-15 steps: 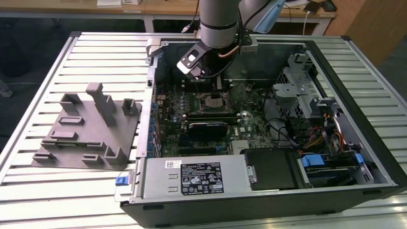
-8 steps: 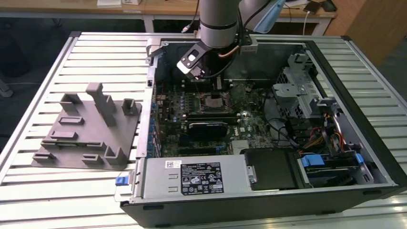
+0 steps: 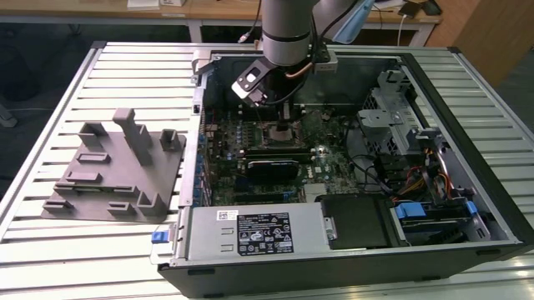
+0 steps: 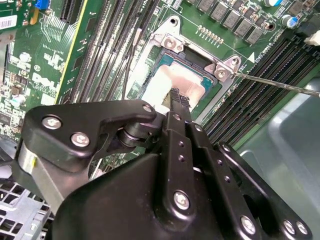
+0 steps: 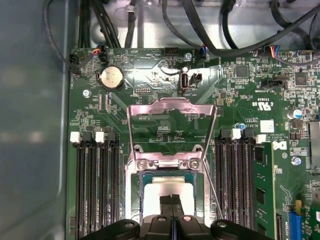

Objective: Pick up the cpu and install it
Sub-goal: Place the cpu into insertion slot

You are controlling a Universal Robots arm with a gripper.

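The cpu lies flat inside the motherboard socket, its silver top bright in both wrist views. My gripper hangs straight over it, its two black fingertips pressed together and resting on or just above the chip's top. Nothing is held between them. The socket's metal load plate stands hinged open beyond the chip, and the thin lever wire sticks out to one side. In the exterior view the gripper reaches down into the open computer case over the board's middle.
Memory slots flank the socket on both sides. A silver power supply sits at the case's near edge, with drive cages and cables at the exterior view's right. A grey fixture stands on the slatted table at the exterior view's left.
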